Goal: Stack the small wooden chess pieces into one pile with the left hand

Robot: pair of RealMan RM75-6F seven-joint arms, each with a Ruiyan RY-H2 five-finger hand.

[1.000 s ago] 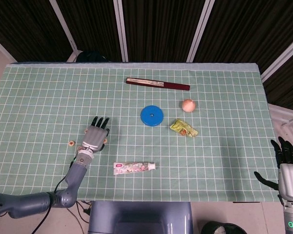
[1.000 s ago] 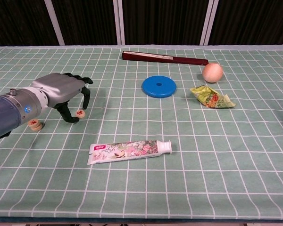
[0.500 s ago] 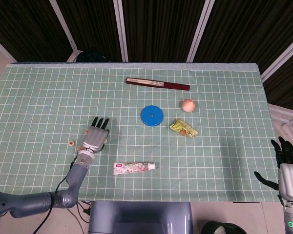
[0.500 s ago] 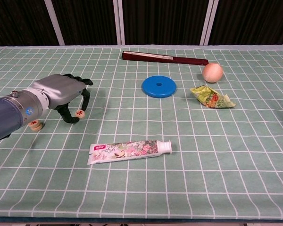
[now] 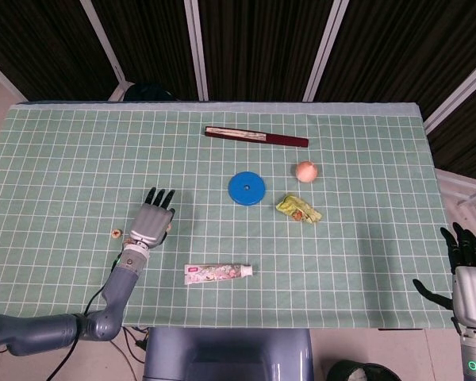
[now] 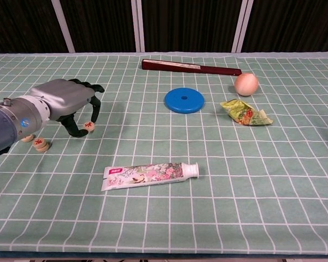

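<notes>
My left hand (image 6: 63, 101) hovers low over the left part of the green checked cloth, also seen in the head view (image 5: 149, 224). Between its thumb and a finger it pinches a small round wooden chess piece (image 6: 89, 126) with a red mark, just off the cloth. To its left two pieces lie stacked on the cloth, seen from above too (image 5: 116, 232). A fourth piece (image 6: 27, 138) peeks out from under the forearm beside them. My right hand (image 5: 468, 263) hangs past the table's right edge, fingers spread and holding nothing.
A toothpaste tube (image 6: 150, 174) lies in front of the left hand to its right. Further right are a blue disc (image 6: 184, 100), a crumpled green wrapper (image 6: 245, 113) and a peach-coloured ball (image 6: 246, 84). A dark red folded fan (image 6: 191, 66) lies at the back.
The left hand closed its thumb and finger on the chess piece, raised it slightly and shifted left toward the other pieces. A fourth piece came into sight under the forearm.
</notes>
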